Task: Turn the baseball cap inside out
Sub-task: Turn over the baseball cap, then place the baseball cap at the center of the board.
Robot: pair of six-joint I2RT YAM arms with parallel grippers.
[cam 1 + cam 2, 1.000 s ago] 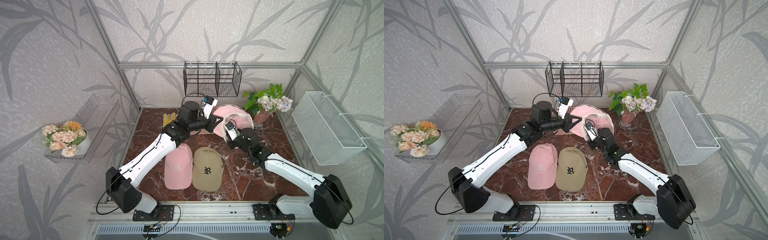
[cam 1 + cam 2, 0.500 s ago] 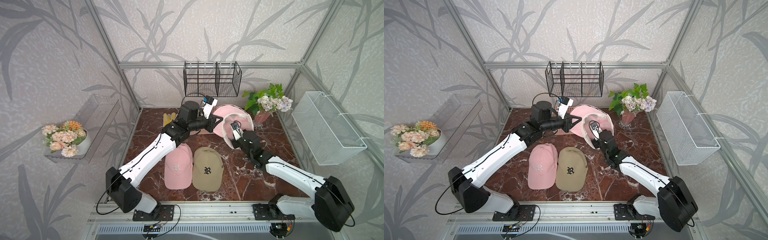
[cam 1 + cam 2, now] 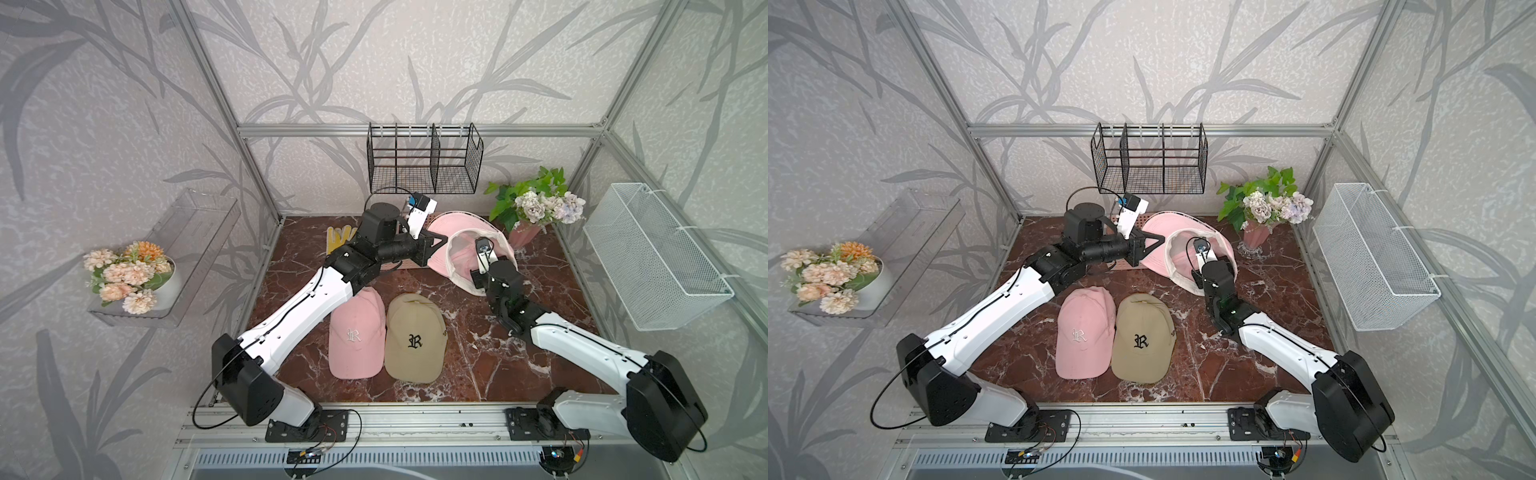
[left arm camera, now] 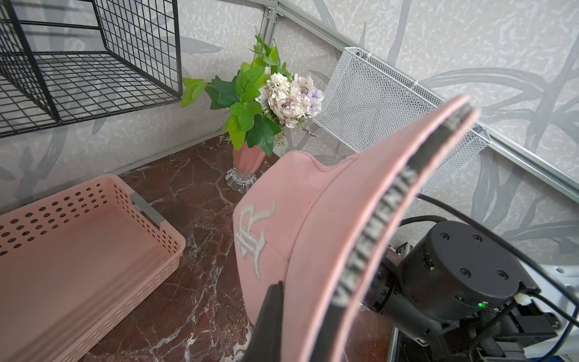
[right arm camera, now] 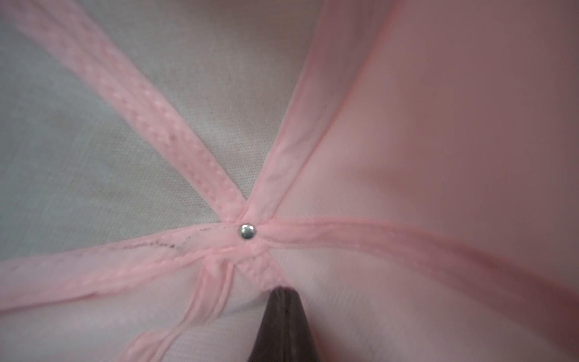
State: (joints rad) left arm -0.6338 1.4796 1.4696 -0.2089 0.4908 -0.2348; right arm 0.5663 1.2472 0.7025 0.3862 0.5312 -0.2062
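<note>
Left tool [image 3: 438,245] clenched on brim [image 4: 376,219] of pink cap [image 3: 453,220], cap held ahead of it. Right tool [image 5: 283,294] clenched empty, tip inside crown [image 5: 438,125] beside rivet [image 5: 247,232]. Your risk: push hard, brim slips from left tool; off-centre tip skids, crown fails to invert.

A robot lab cell dressed as a home — aluminium frame [image 3: 415,129], leaf-patterned wall panels [image 3: 332,62], marble tabletop [image 3: 478,365], flower vase [image 3: 525,237].

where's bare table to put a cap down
Bare marble runs from the vase down the right wall, and along the left wall nearer than the gloves. Crowded: back centre, around basket and held cap.
</note>
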